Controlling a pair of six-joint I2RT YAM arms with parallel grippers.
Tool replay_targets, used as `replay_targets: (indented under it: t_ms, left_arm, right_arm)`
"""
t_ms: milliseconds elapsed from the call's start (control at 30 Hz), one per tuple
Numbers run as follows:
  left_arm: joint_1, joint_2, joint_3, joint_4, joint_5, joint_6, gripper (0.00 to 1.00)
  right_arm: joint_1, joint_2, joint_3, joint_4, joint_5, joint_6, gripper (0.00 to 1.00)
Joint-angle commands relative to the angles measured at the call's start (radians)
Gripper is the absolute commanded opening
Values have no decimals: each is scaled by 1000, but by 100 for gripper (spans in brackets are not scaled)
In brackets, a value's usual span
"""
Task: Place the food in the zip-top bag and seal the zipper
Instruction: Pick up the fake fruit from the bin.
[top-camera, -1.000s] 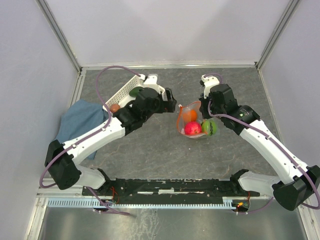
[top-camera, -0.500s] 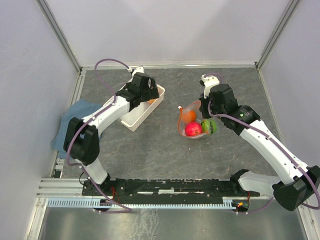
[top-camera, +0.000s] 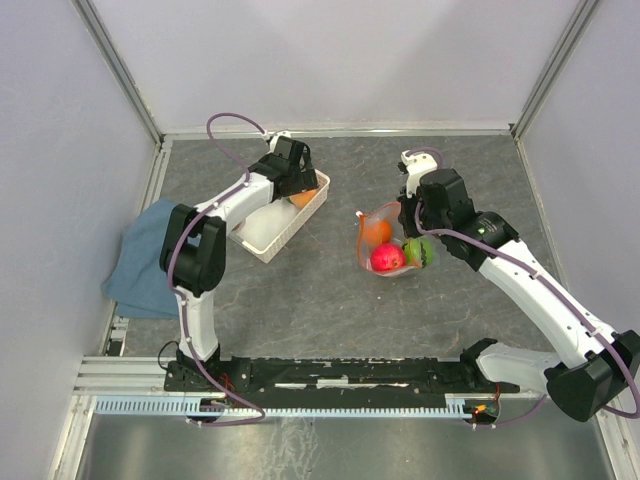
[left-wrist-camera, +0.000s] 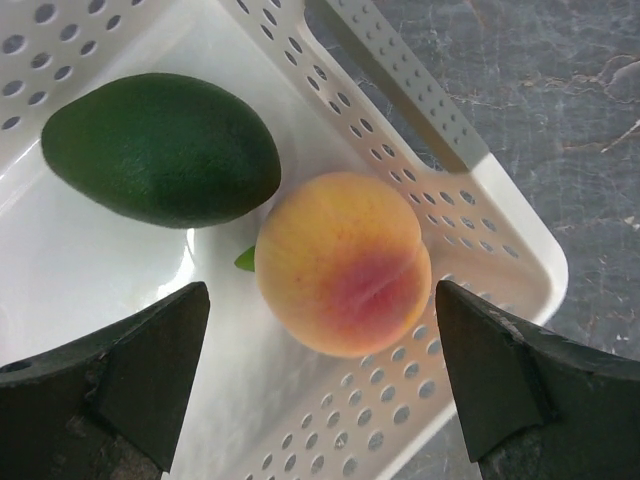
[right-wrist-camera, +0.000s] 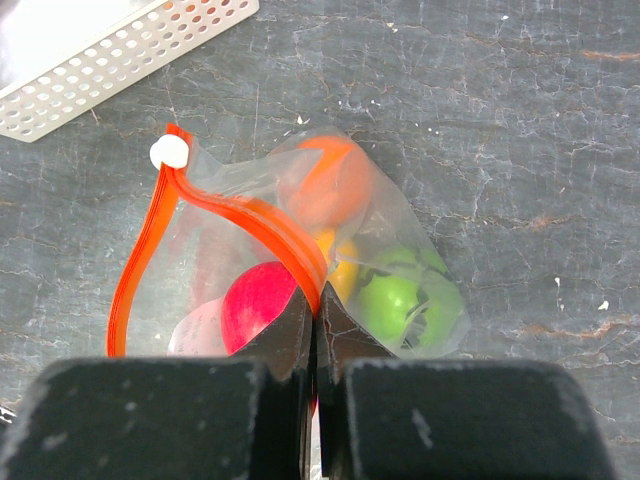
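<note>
Left jaws gape empty over peach (left-wrist-camera: 340, 265) and avocado (left-wrist-camera: 160, 150) in the basket (left-wrist-camera: 420, 90); right jaws pinch the zipper (right-wrist-camera: 240, 215).

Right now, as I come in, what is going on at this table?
The right gripper is shut on the zipper of the clear zip-top bag, and the bag's mouth is open. A red apple, an orange, a yellow lemon and a green fruit are already inside. The left gripper hangs open over the white lattice basket, where the peach lies under its open jaws, next to the dark green avocado. Those two are not yet bagged.
</note>
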Motion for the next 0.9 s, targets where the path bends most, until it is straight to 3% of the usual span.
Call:
replay_targets:
  t_ms: [0,467,867]
  left_arm:
    - [3,70,107,-38,28,-23,99]
    - [6,152,135,-50,36,-18,94]
    - [6,-74,-66,14,53,-42,81]
  right_arm:
    - [-3,0,1,57,4,-14,2]
    - [-3,-38,-13,55,37,-16,1]
    - [-3,-49,-13,48,51,-9,2]
